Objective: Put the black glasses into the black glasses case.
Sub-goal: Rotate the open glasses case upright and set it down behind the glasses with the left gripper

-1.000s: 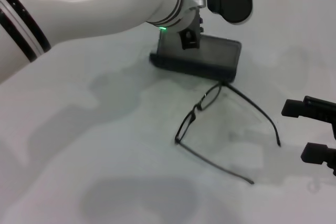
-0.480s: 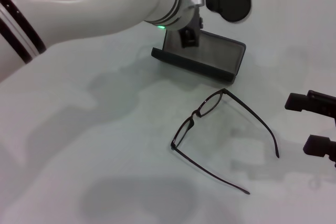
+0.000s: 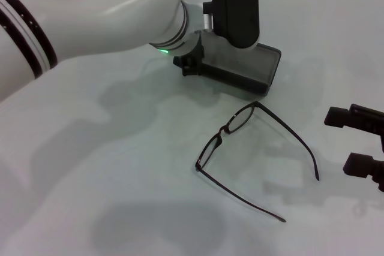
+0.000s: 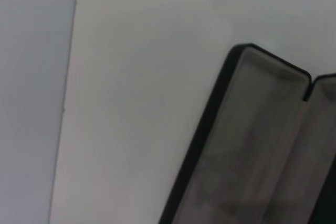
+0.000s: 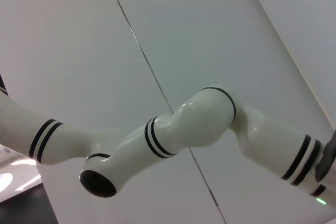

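Right jaws (image 3: pixel 363 145) gape, idle; left jaws nearly shut — black glasses case (image 3: pixel 243 67) open, black glasses (image 3: pixel 252 148) beside.

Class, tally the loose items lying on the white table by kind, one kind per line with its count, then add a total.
Thin black wire-frame glasses: 1
Flat matte black hinged glasses case, open: 1
Total: 2
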Robot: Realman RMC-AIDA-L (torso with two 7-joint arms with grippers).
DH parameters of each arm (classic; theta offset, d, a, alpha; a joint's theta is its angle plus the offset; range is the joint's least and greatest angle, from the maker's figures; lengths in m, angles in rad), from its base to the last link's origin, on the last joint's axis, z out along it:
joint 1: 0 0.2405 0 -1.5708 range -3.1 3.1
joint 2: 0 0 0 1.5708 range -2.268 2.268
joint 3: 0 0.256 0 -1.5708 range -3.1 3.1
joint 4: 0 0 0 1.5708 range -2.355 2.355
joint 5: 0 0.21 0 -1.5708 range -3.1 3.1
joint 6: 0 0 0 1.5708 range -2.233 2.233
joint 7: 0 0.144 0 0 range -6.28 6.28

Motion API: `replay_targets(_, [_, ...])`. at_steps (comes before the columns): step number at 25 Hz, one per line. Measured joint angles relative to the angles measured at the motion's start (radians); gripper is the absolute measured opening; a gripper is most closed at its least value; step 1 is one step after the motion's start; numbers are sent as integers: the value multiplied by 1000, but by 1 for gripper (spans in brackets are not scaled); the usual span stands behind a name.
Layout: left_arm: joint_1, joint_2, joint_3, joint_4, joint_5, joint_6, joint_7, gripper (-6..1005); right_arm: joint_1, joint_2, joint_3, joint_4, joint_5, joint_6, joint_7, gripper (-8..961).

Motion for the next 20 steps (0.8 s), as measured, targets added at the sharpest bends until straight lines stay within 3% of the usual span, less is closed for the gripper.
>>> replay_targets(20, [62,-11,77,44,-14,122,-11,65,-12,4,0,0,-2,0,-6,885])
